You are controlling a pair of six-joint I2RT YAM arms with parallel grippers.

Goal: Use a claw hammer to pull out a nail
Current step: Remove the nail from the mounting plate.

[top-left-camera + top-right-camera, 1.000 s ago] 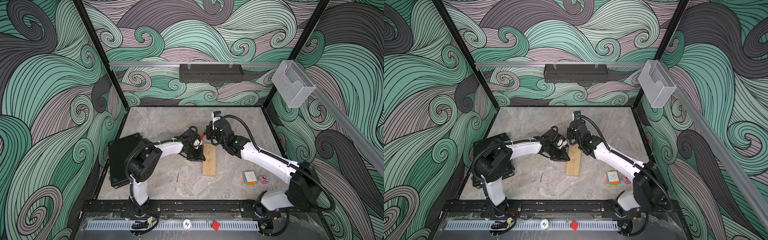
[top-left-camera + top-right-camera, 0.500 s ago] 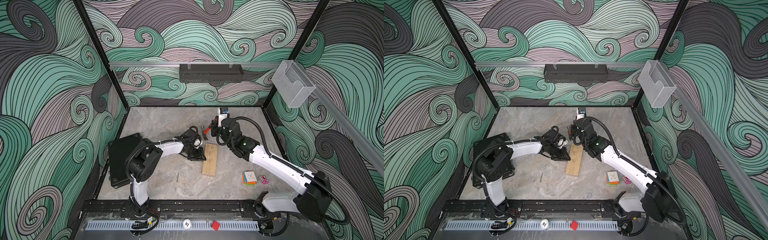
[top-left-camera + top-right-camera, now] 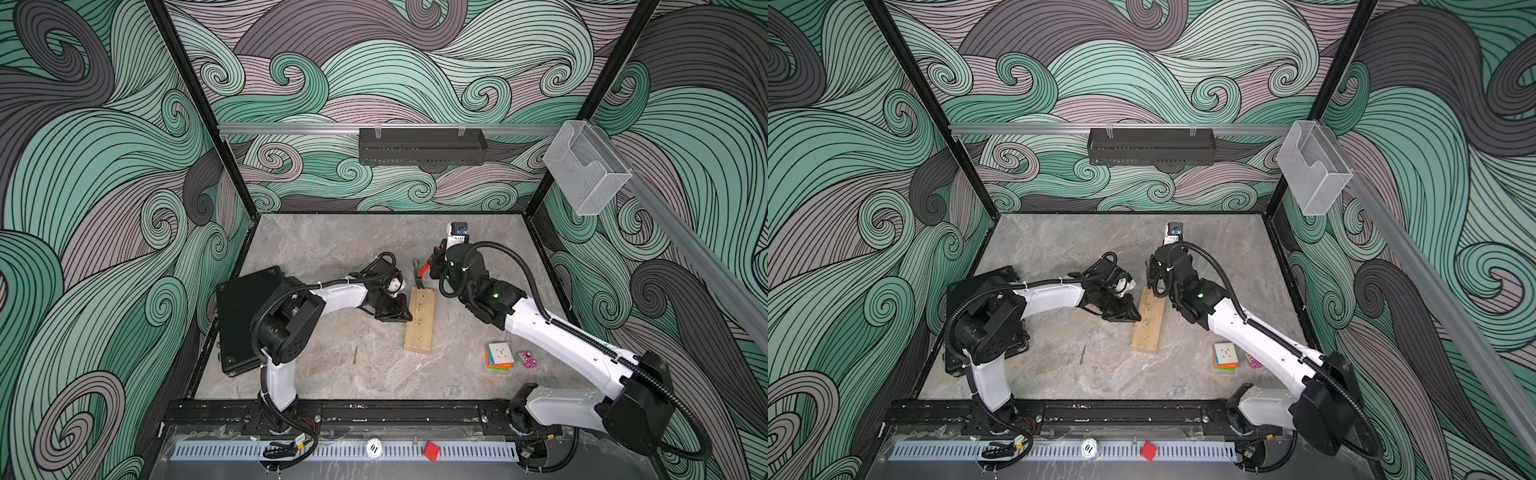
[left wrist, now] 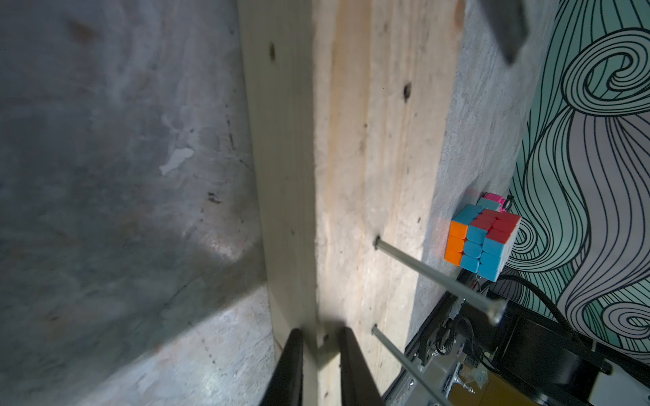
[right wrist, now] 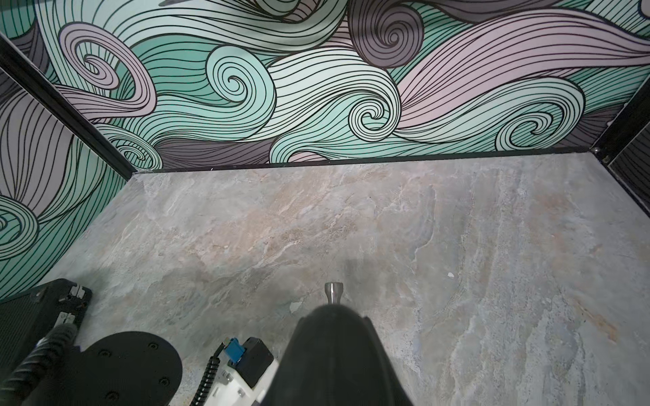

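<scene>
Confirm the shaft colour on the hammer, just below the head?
Orange-red shaft on the claw hammer, next to its grey steel head. It shows best in a top view.

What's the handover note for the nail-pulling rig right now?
Right tool: shut on the claw hammer, head near the far end of the wood block.
Left tool: fingers narrowly apart at the block's edge; grip unclear.
Two nails stand in the block; one loose nail lies on the table.
Done: hammer in hand. To do: hook a standing nail, lever it out.
</scene>
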